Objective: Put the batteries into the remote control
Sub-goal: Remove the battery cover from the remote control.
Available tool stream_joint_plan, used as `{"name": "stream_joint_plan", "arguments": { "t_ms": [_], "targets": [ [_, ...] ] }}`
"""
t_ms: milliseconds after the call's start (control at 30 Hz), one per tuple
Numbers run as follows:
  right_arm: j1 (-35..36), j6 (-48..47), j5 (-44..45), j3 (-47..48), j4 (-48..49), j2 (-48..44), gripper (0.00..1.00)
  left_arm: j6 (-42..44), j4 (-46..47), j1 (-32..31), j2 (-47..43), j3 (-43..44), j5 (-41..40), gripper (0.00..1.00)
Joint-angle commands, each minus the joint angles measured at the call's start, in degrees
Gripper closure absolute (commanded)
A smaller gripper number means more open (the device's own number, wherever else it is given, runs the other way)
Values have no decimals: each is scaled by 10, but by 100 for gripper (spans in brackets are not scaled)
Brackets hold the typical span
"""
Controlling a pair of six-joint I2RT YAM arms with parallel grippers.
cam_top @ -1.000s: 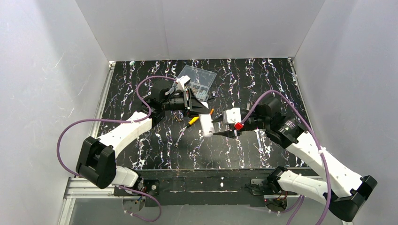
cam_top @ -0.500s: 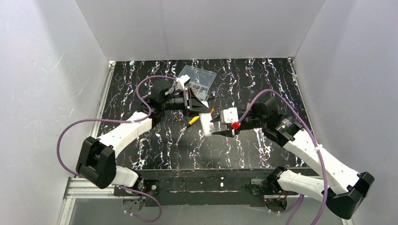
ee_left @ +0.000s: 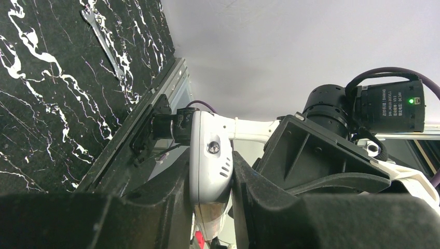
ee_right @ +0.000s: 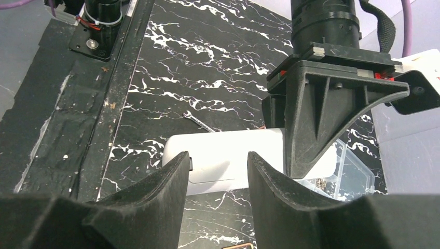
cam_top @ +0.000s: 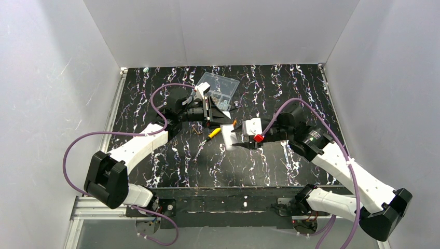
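Note:
The white remote control (cam_top: 227, 137) hangs above the table near its middle, and my left gripper (cam_top: 220, 118) is shut on its upper part. In the left wrist view the remote (ee_left: 210, 155) sits clamped between the two black fingers (ee_left: 155, 207). My right gripper (cam_top: 235, 140) is open at the remote's right side. In the right wrist view its fingertips (ee_right: 179, 171) frame the remote's plain white back (ee_right: 228, 161); contact is not clear. A tiny orange piece (cam_top: 234, 123) that is the end of a screwdriver's handle lies just behind the remote.
A yellow-and-black-handled screwdriver (cam_top: 211, 134) lies partly beneath the remote. A clear compartmented box (cam_top: 218, 88) stands at the back, also in the right wrist view (ee_right: 353, 171). A small wrench (ee_right: 200, 121) lies on the black marbled table. White walls enclose the table.
My right gripper has moved left, from a gap beside the remote to right against its side, still open. The left arm and the remote have not moved.

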Motion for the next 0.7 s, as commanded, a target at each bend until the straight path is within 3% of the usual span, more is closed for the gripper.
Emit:
{"name": "stream_joint_plan", "arguments": {
  "t_ms": [0, 667],
  "targets": [
    [-3, -2, 7, 10, 37, 4, 48, -1, 30, 0, -5, 14, 25, 100],
    [-3, 6, -26, 14, 5, -12, 47, -2, 34, 0, -3, 11, 26, 100]
  ]
}}
